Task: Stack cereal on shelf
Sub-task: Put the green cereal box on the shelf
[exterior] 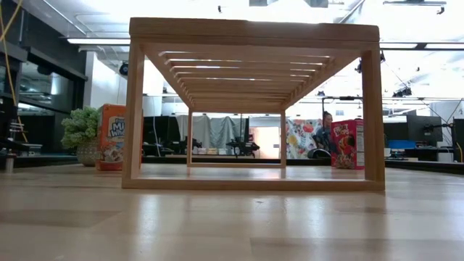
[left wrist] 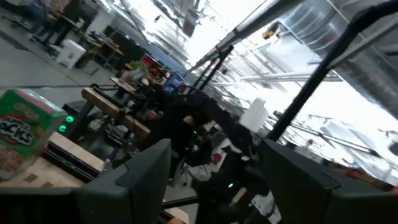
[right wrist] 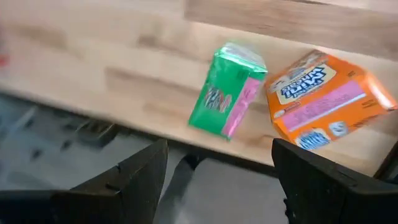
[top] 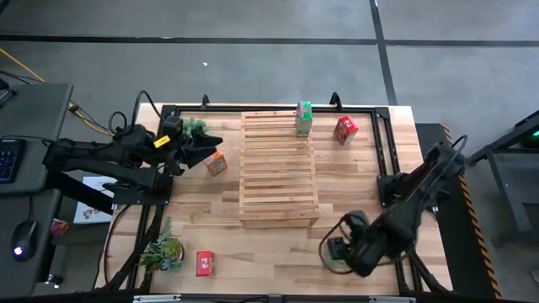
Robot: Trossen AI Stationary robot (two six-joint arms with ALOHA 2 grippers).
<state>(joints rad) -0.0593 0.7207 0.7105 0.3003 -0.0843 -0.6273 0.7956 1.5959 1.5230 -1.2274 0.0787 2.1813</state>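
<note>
Dark right gripper [right wrist: 217, 171] fingers wide apart above green cereal box [right wrist: 225, 91]

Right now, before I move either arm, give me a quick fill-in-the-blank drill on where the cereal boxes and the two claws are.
1. One green box already stands on top of the ____.
2. The left claw sits beside an ____ box on the table.
3. The right claw's own camera shows a green box lying beside an ____ box.
4. In the high view, the red box near the front edge lies next to a potted ____.

Missing words: shelf; orange; orange; plant
</note>
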